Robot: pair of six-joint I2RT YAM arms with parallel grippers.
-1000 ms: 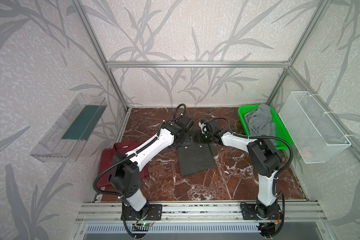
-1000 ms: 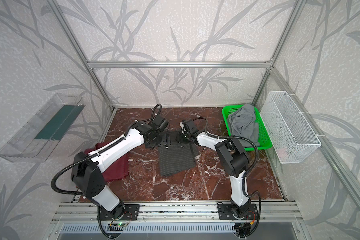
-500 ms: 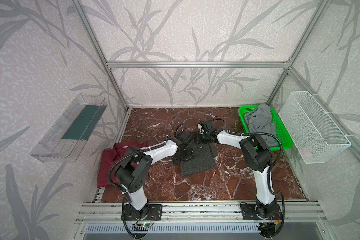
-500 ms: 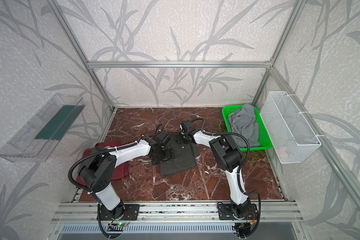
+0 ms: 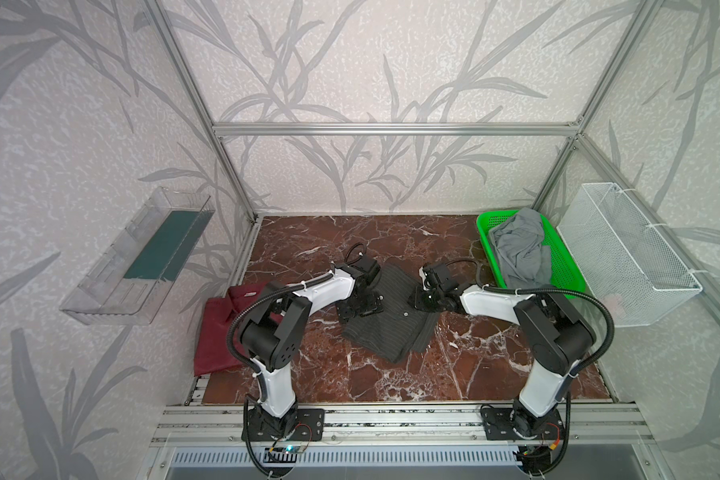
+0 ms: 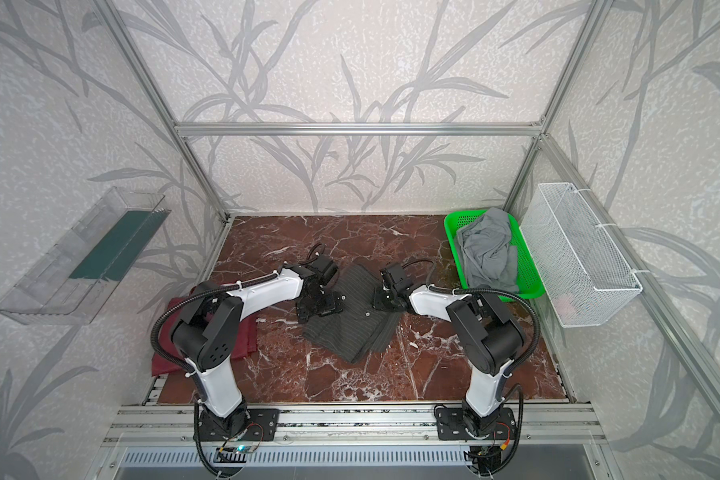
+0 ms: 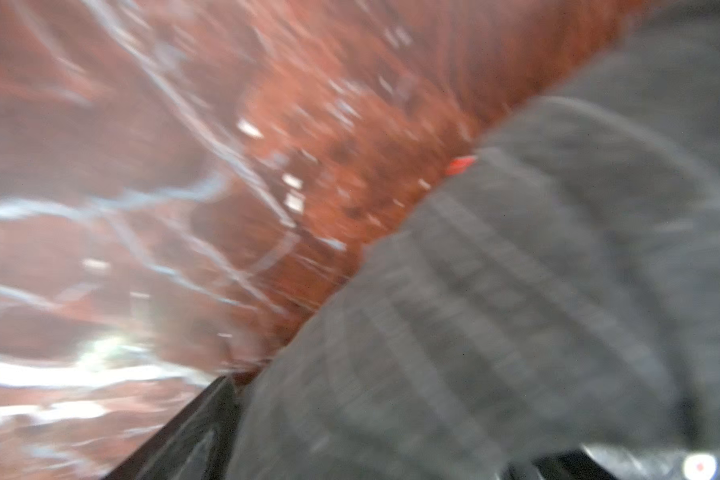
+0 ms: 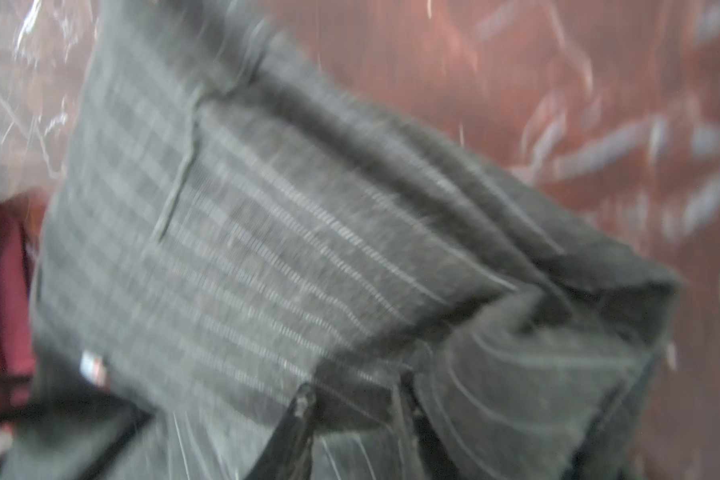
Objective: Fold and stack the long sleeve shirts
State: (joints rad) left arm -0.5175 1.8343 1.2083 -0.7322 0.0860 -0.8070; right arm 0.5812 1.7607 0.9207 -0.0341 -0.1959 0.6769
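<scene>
While they flank the grey shirt (image 5: 387,332), likely squaring it, left gripper (image 5: 360,307) at 9 o'clock gapes wide, right gripper (image 5: 414,299) at 3 o'clock unclear.

near floor (image 5: 391,374) lies open; green tray (image 5: 566,270) crowds far right corner

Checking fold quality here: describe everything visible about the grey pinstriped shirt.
The grey pinstriped shirt is charcoal cloth with thin pale stripes and a white button showing. It lies folded into a skewed rectangle, flat on the marble table, mid-table. The left gripper and right gripper sit at its opposite edges.
</scene>
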